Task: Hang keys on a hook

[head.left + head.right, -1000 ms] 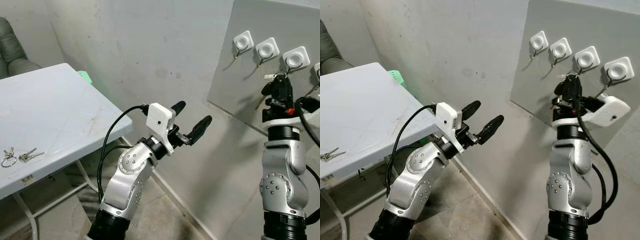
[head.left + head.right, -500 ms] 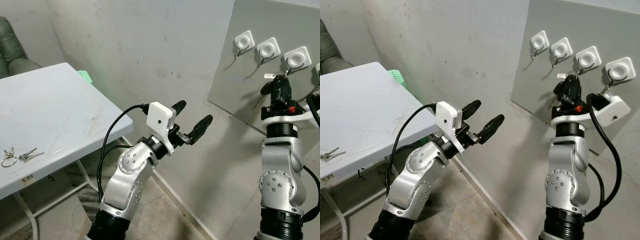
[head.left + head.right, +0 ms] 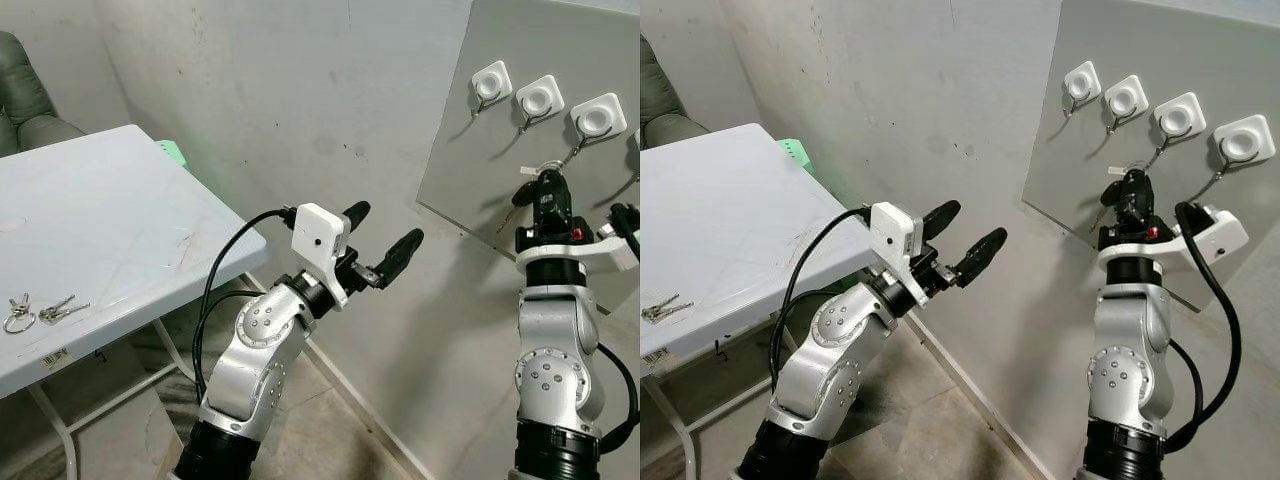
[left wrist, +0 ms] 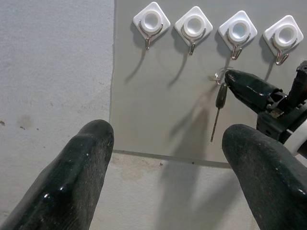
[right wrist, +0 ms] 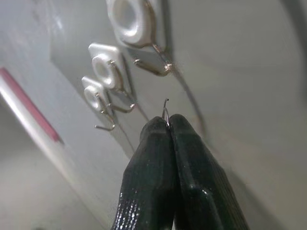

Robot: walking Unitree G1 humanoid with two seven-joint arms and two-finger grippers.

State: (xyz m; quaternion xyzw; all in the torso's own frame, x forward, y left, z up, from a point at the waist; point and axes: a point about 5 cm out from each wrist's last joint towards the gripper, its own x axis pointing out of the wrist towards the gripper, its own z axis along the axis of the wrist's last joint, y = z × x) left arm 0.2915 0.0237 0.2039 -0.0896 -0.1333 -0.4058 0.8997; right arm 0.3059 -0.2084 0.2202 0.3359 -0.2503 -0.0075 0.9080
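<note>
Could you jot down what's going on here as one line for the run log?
right pincer: shut on key ring, below third hook | left pincer: open, idle | spare keys: on table

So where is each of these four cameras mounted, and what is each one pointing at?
Left eye view: on the head, looking forward and down at both arms, the white table and the hook board.
Right eye view: the head's other eye, same scene, with the left gripper raised and open.
Left wrist view: on the left wrist, looking past its own fingers at the four hooks.
Right wrist view: on the right wrist, right gripper pinching the key ring below a hook.
Shared: the hooks.
</note>
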